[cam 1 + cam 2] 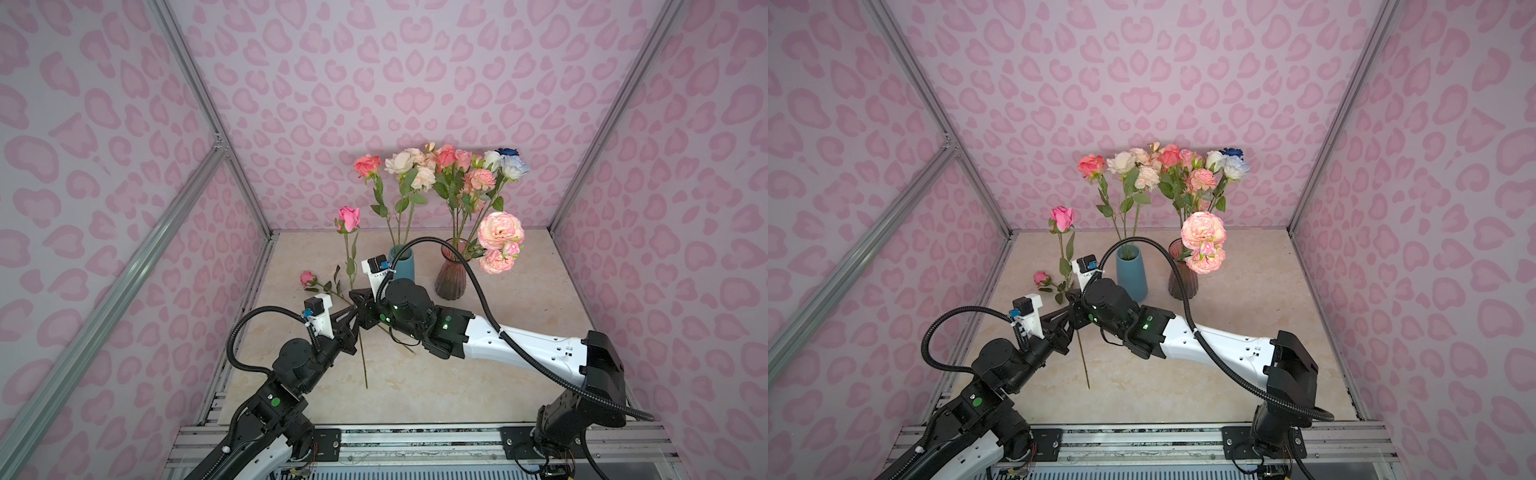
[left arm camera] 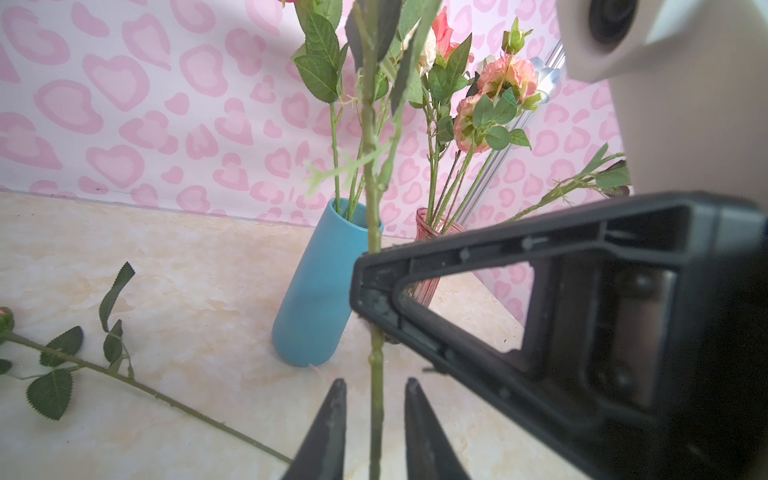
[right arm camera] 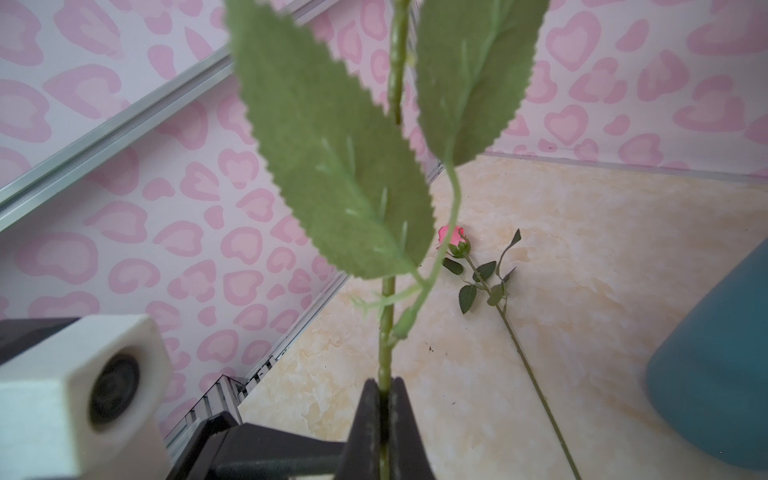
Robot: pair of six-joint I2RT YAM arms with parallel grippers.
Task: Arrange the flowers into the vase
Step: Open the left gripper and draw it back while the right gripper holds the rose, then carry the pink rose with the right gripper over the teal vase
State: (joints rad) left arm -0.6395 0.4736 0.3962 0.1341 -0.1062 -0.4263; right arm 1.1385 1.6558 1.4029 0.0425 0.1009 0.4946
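Observation:
A pink rose [image 1: 349, 218] stands upright on its long green stem [image 2: 376, 415] left of the vases. My right gripper [image 3: 384, 380] is shut on that stem, reaching across from the right [image 1: 353, 296]. My left gripper [image 2: 376, 382] is open just below, with its fingers either side of the stem and a gap on both sides. In both top views the blue vase [image 1: 402, 264] holds coral and cream flowers [image 1: 401, 162]. The pink glass vase [image 1: 451, 274] holds pink, white and blue flowers [image 1: 513, 166], and a big peony [image 1: 500, 230] leans out to the right.
A small pink rose [image 1: 307, 277] lies flat on the marble table [image 1: 519, 332] by the left wall, its stem running under the grippers. Pink patterned walls and aluminium posts [image 1: 208, 124] close in three sides. The right arm's cable [image 1: 465, 266] loops in front of the vases.

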